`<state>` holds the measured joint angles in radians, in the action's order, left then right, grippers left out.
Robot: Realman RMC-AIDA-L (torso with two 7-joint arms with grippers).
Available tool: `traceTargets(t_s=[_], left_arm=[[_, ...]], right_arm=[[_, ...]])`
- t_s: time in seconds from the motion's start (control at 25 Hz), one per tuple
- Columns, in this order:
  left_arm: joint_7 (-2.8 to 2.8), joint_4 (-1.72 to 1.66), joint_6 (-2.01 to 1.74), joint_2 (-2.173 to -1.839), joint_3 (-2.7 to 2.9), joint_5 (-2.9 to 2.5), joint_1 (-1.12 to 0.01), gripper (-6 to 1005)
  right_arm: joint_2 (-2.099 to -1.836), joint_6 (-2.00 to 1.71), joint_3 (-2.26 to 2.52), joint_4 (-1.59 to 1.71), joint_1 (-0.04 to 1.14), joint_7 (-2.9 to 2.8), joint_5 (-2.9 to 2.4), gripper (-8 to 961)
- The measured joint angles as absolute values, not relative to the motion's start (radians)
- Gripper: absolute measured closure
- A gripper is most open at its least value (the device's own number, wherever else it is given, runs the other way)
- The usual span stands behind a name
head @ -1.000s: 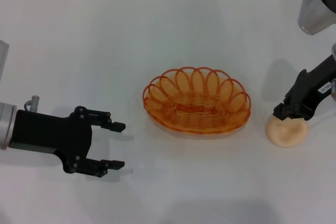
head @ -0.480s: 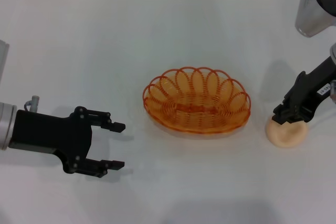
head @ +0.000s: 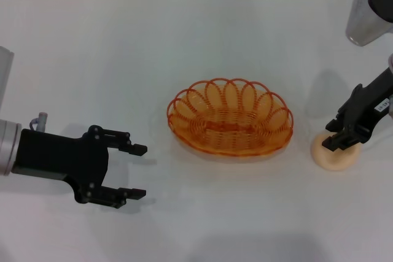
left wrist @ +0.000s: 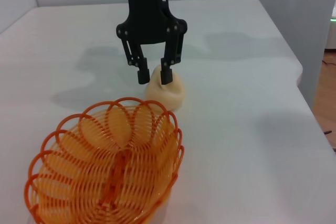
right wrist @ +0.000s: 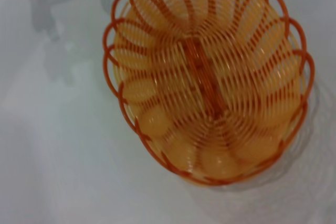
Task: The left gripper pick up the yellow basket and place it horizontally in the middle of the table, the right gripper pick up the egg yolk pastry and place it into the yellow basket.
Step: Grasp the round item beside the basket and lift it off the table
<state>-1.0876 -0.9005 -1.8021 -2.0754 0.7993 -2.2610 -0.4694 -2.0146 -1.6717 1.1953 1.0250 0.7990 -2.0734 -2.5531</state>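
The yellow basket [head: 230, 118] lies lengthwise across the middle of the white table [head: 184, 41] and is empty; it also shows in the left wrist view [left wrist: 107, 166] and the right wrist view [right wrist: 210, 77]. The egg yolk pastry [head: 336, 156] rests on the table to the right of the basket. My right gripper [head: 334, 142] is low over the pastry, open, its fingertips at the pastry's top; the left wrist view shows this gripper [left wrist: 155, 75] against the pastry [left wrist: 170, 92]. My left gripper [head: 138, 171] is open and empty, left of the basket and apart from it.
The table's back edge runs along the top of the head view, with a grey wall behind it. The right arm's silver-grey link [head: 368, 10] hangs over the table's far right corner. Bare table lies around the basket.
My right gripper has come down and slightly right onto the pastry. The left gripper, the basket and the pastry have stayed where they were.
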Motion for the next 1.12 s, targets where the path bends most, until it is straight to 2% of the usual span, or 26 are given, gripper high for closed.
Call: traceTargets(t_s=[0.52,0.8,1.12], left_arm=[[-1.088,-0.902,-1.799,-2.075,0.799,-2.258,-0.469,285],[-1.089,-0.902,-1.799,-2.076,0.799,-2.255,-0.467,285],[-1.087,-0.91,-1.801,-2.077,0.799,-2.252,-0.46,285]], right_arm=[[-2.012,-1.665,1.201,0.969,0.824,-2.074,-2.571,605],[-2.013,-1.67,1.207,0.969,0.82,-2.071,-2.571,892],[-2.009,-1.73,1.182,1.045,0.811,-2.073,-2.563,909]])
